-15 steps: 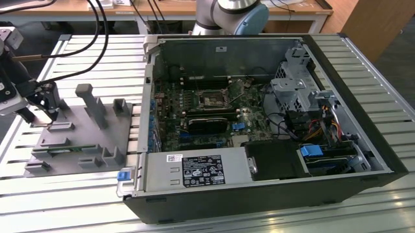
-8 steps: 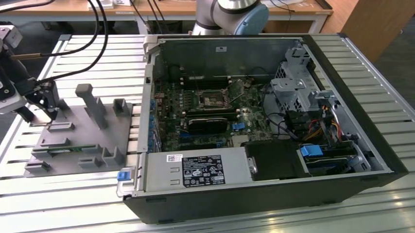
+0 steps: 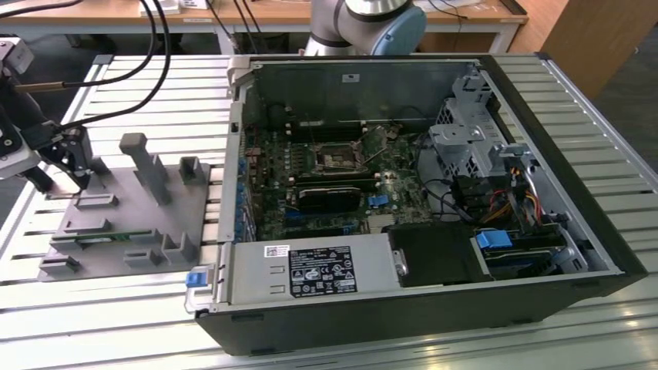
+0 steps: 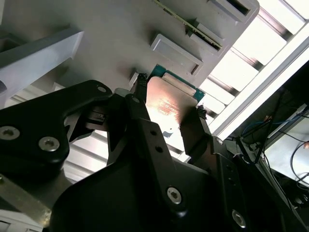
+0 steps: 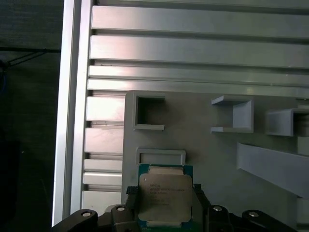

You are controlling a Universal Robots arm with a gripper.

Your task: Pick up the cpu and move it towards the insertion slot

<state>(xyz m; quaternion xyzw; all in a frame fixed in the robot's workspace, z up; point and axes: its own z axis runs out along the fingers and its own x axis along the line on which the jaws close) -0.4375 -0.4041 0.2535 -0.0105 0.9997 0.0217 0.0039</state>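
Silvery-white metal caps the small square cpu (image 5: 165, 195), clamped by opposite edges in the black two-finger gripper (image 4: 171, 96) over a grey plastic fixture (image 5: 193, 125), apparently to keep it level.

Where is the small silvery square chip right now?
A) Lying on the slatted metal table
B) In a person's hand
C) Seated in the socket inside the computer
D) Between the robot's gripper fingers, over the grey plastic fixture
D: in both wrist views the cpu is held between the fingertips of the gripper over the grey fixture, apart from the computer case.
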